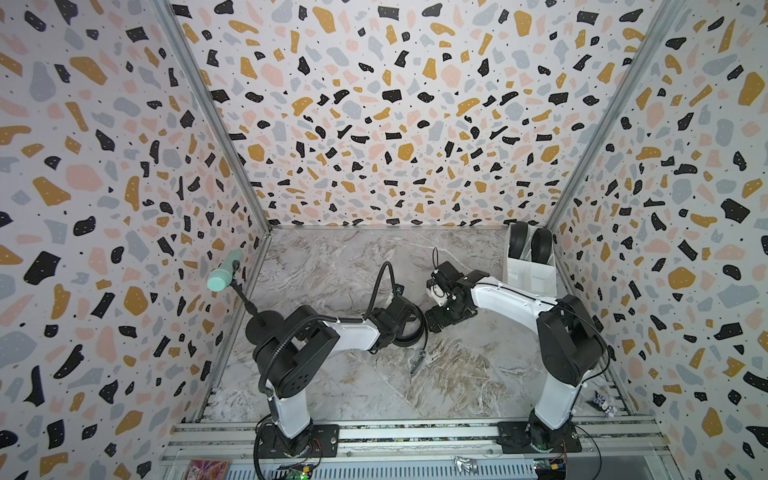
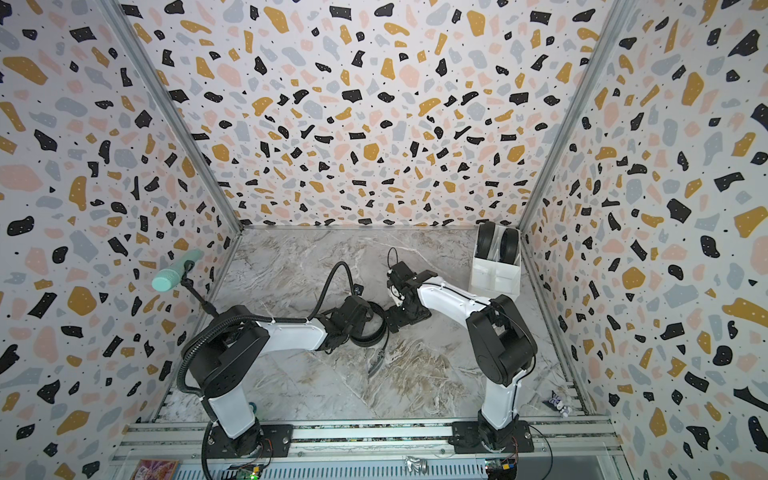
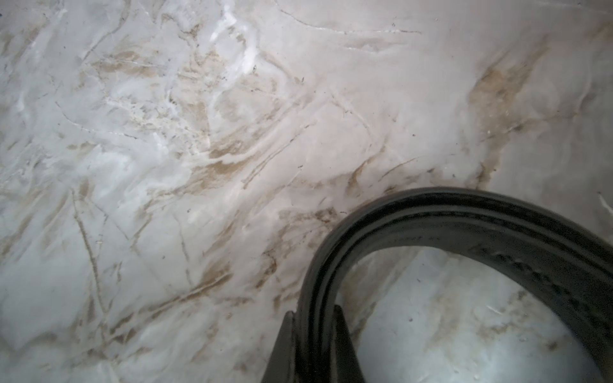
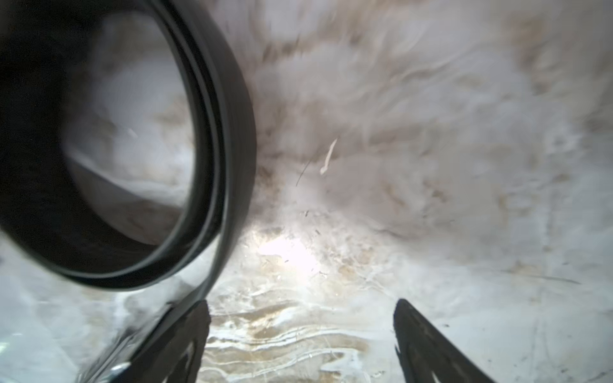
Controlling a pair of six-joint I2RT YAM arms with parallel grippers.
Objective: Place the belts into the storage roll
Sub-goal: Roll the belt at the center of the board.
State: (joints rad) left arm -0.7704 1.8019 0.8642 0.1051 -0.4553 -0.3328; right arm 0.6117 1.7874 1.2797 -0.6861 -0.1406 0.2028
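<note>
The worktop (image 1: 457, 374) carries the whole layout. Both arms meet at its centre: the left arm (image 1: 332, 332) reaches in from one side, the right arm (image 1: 511, 299) from the other.

The storage roll (image 1: 530, 274) stands in the far right corner, well apart from both sets of jaws. Its two far cells each hold a coiled belt (image 1: 518, 241) (image 1: 541, 245), standing on edge. The near cells look empty, so one placement appears outstanding.

The third belt (image 2: 370, 338) sits at centre as a loose coil on edge. Coiling is probably needed so that it fits a square cell.

The left jaws are pressed together on the coil wall, one finger inside the loop and one outside, as the left wrist view shows (image 3: 431, 219). This pinch likely keeps the turns from springing apart.

The right jaws are spread wide and hold nothing. In the right wrist view the coil (image 4: 232, 116) lies outside them, beside one finger. The loose tail runs past that finger; contact cannot be confirmed.

A small silver buckle (image 1: 417, 362) lies on the worktop just in front of the coil, apparently at the tail's end.
</note>
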